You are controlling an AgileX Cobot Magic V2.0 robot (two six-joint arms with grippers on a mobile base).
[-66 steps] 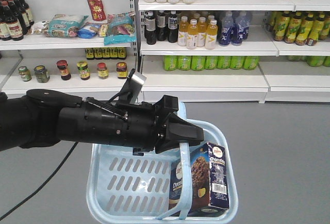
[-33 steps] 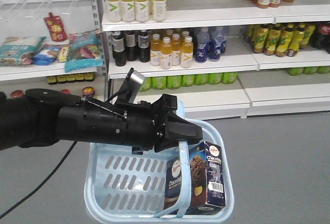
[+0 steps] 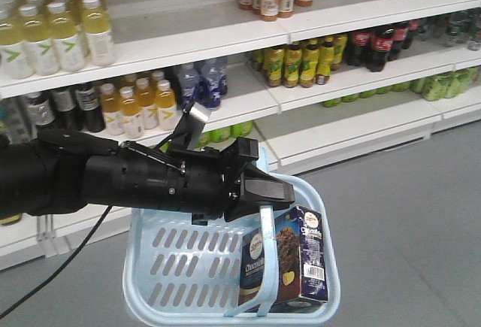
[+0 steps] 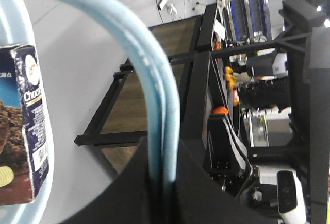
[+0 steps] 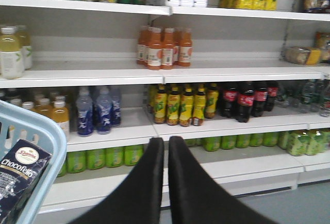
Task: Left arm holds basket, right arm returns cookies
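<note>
In the front view, the light blue slotted plastic basket (image 3: 184, 263) is hung level by its handle (image 3: 264, 255), which is clamped in the pointed black left gripper (image 3: 264, 194). The dark navy cardboard cookie box (image 3: 289, 263) is stood inside it, long axis vertical. In the left wrist view, that pinch is confirmed. In the right wrist view, the black right gripper (image 5: 166, 149) is seen closed and empty, aimed at the white shelves (image 5: 232, 69).

Supermarket aisle: white shelves (image 5: 103, 75) stocked with rows of drink bottles (image 5: 163, 49); plastic shopping basket (image 3: 146, 229).
</note>
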